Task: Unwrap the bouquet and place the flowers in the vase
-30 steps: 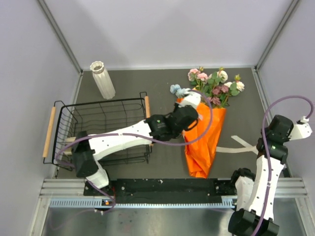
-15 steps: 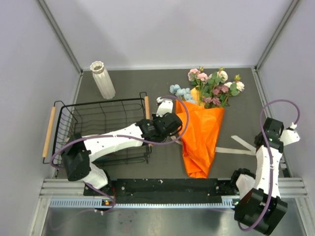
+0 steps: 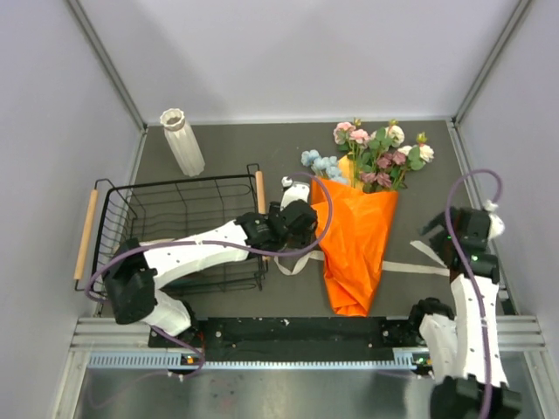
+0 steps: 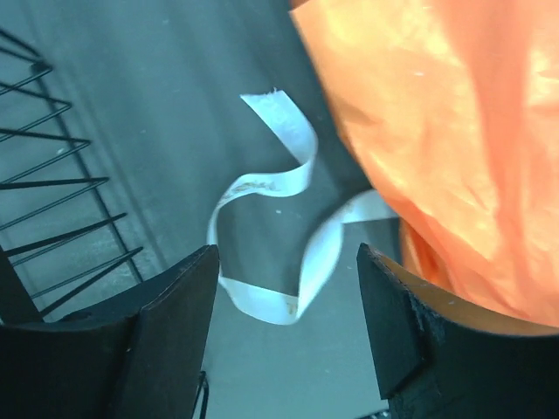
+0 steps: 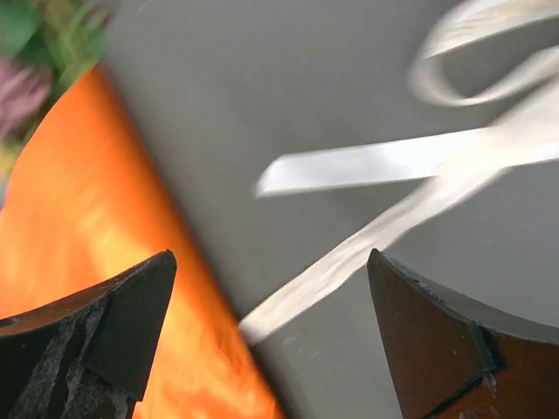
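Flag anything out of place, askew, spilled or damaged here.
Only the cream ribbon: untied, it trails loose across the table on both sides of the orange wrap. Flowers sit inside the wrap; the vase stands upright, flowerless. Nothing spilled or damaged.

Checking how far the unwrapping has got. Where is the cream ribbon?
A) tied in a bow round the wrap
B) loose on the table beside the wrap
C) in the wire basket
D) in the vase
B: the ribbon lies untied, its ends trailing flat out from both sides of the orange wrap.
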You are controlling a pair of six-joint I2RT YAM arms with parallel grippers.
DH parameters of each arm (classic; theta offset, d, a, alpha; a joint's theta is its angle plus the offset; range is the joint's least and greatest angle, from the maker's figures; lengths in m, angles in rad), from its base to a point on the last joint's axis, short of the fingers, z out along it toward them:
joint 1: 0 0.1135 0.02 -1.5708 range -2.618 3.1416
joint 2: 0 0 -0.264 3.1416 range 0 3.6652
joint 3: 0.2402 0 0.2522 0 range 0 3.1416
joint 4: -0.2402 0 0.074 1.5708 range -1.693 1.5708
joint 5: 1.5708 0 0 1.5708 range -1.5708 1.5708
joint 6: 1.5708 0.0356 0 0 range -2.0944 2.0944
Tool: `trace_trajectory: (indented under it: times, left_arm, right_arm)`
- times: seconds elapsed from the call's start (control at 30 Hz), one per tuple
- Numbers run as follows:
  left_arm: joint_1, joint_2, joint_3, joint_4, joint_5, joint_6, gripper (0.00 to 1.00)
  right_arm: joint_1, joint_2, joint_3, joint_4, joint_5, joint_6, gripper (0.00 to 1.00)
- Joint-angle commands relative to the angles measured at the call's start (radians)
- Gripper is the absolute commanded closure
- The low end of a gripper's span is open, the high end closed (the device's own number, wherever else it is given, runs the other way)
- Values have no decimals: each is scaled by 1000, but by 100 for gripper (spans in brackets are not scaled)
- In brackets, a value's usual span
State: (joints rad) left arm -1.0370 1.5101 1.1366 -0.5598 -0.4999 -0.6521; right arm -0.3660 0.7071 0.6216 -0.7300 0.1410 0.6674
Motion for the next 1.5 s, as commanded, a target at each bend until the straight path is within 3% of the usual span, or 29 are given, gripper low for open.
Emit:
trace_trajectory:
  times: [0.0,0.1,0.17,0.2,0.23,0.37,0.53,0.57,0.67,1.0,1.17,1.47]
  left_arm:
    - [3,-122,60,47,167,109,28]
    - [5,-166,124,44,214,155,25]
    - [3,-203,161,55,262,190,25]
    - [3,-246,167,64,271,200,25]
    - [3,-269,167,99,287,216,26]
    - [3,-413,102,211,275,243,27]
    - [3,-579,40,225,164,244,26]
    - [5,-609,34,222,155,250,25]
    - [6,-646,20,199,120,252,25]
    - [5,-662,-15,172,110,241,25]
    - [5,-676,-15,175,92,250,25]
    - [5,-677,-26,169,93,250,24]
  right_arm:
    - [359,-99,76,-78,-45,27,7]
    - [522,-98,64,-77,-61,18,8]
    - [619,-86,21,22,-182,-37,8]
    - [654,-89,-2,64,-295,-51,3]
    - [752,-98,-32,99,-296,-60,1]
    - [986,-19,-2,123,-94,-97,2]
    - [1215,237,102,115,89,-111,20]
    - [1234,273,121,115,112,-109,32]
    - [1269,393,187,113,143,-120,52]
    - [1339,575,334,152,180,-158,38]
    - [1348,654,319,176,158,-138,43]
    - [1371,663,277,178,281,-109,53]
